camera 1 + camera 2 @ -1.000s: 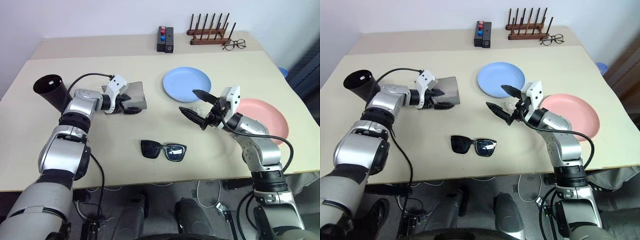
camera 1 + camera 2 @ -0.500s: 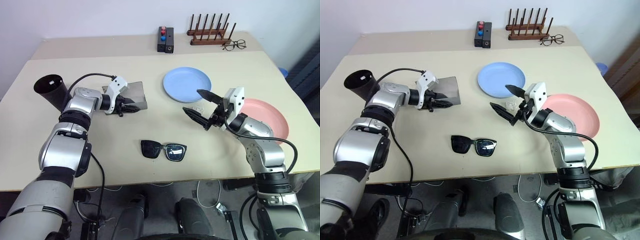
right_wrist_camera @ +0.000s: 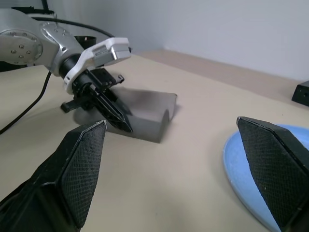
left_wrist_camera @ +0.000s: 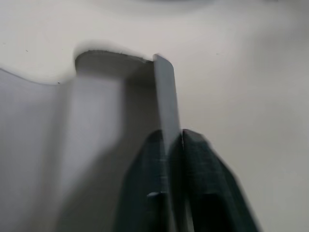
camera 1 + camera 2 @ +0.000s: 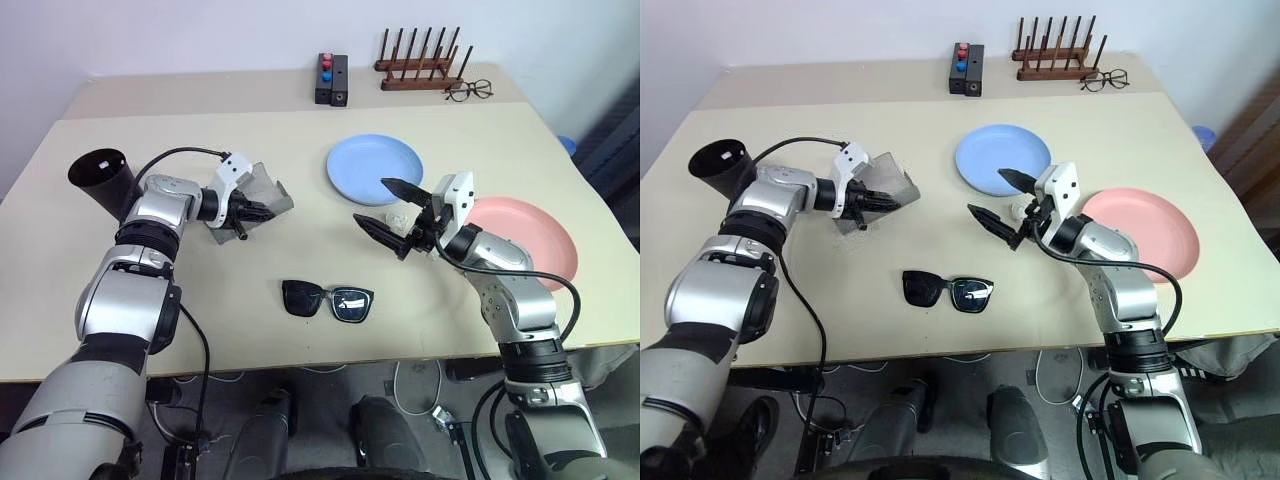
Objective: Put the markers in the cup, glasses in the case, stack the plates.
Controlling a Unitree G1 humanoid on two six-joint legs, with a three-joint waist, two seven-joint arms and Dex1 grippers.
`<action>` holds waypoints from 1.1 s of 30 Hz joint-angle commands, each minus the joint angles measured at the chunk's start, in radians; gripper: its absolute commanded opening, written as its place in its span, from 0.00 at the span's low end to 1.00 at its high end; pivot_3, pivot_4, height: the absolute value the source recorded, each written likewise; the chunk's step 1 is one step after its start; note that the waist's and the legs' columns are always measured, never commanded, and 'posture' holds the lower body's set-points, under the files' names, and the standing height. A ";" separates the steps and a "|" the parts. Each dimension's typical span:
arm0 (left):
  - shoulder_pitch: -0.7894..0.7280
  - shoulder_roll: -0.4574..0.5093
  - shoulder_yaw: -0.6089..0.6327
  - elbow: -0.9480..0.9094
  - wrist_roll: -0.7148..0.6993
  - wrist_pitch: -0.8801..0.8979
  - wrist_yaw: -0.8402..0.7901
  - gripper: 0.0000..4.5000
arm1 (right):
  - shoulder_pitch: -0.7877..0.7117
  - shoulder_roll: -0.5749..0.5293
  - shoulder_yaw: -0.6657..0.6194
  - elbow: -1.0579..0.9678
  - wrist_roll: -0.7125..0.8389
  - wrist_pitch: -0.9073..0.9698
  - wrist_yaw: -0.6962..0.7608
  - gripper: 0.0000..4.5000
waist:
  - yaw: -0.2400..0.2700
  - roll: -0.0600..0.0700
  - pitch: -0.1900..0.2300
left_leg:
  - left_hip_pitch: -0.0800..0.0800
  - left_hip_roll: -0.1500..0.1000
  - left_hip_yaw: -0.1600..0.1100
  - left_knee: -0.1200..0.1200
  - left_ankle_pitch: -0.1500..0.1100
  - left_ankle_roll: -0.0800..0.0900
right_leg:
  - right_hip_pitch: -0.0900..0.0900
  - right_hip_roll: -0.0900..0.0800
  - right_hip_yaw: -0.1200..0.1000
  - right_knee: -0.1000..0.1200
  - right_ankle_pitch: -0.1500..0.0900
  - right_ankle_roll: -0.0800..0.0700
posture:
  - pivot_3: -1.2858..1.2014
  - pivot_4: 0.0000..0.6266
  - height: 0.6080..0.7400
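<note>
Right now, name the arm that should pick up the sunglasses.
Right. The right gripper hangs open and empty near the sunglasses; the left gripper is shut on the case's lid.

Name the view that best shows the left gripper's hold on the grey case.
Left wrist view: the left gripper pinches the grey case lid edge. Head views show the case tilted; right wrist view shows it from the side.

Cup (image 5: 103,177) sits far left on the worktop (image 5: 200,280), case (image 5: 258,192) right of it, glasses (image 5: 326,299) nearer, plates (image 5: 372,166) right.
</note>
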 commanded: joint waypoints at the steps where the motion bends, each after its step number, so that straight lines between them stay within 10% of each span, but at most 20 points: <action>1: -0.017 0.024 0.025 -0.032 -0.003 0.008 -0.008 0.01 | -0.014 0.006 -0.006 -0.047 0.009 -0.005 -0.004 0.99 | 0.000 0.000 0.000 | 0.000 0.000 0.000 0.000 0.000 0.000 | 0.000 0.000 0.000 0.000 0.000 0.000 | 0.52 0.24 0.98; 14: 0.056 0.166 -0.093 -0.258 -0.080 0.161 -0.415 0.01 | -0.014 0.004 -0.002 -0.065 0.008 0.014 -0.018 0.99 | -0.004 0.000 0.000 | 0.000 0.000 0.000 0.000 0.000 0.000 | 0.000 0.001 0.000 0.000 0.000 0.000 | 0.52 0.24 0.98; 22: 0.198 0.429 -0.367 -0.635 -0.364 0.187 -0.419 0.01 | -0.012 0.005 0.001 -0.057 0.005 0.013 -0.017 0.99 | 0.004 0.000 0.000 | 0.001 0.001 -0.001 -0.001 0.000 0.000 | 0.000 -0.001 0.002 0.000 0.000 0.000 | 0.52 0.24 0.98; 33: 0.332 0.584 -0.416 -0.948 -0.517 0.273 -0.419 0.01 | -0.003 -0.003 0.001 -0.051 0.002 0.010 -0.001 0.99 | 0.010 0.000 0.000 | 0.002 0.001 0.000 -0.001 0.000 0.000 | 0.001 -0.001 0.002 0.000 0.000 -0.001 | 0.52 0.24 0.98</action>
